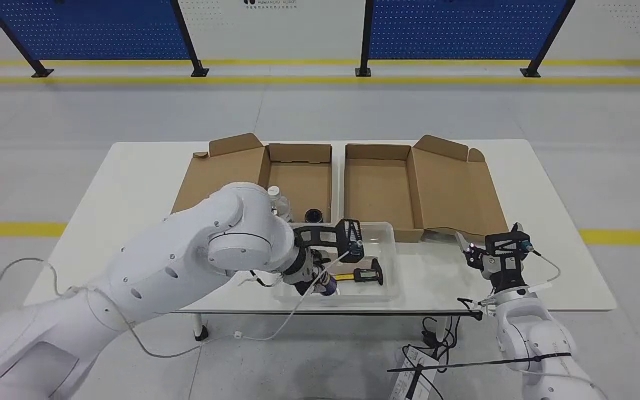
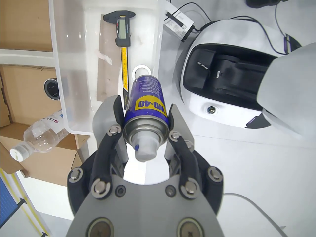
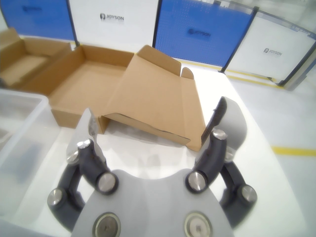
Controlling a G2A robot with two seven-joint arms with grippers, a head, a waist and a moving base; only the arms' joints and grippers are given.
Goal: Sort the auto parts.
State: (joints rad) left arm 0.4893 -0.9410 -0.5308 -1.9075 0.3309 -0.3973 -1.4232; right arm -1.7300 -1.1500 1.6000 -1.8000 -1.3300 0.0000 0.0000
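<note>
On the white tabletop (image 1: 140,190) we see an open left box (image 1: 300,180) and right box (image 1: 380,195) side by side, with a clear bin (image 1: 388,240) at their 6 o'clock. The left box holds a plastic bottle (image 2: 37,139) and a black round part (image 2: 52,88). A digital caliper (image 2: 122,29) lies in the bin, at 3 o'clock from the spray can (image 2: 145,87). The left gripper (image 2: 145,107) has its jaws clamped on the can's upper body, above the bin's 7 o'clock corner. The right gripper (image 3: 154,110), jaws apart, is at the bin's 3 o'clock.
</note>
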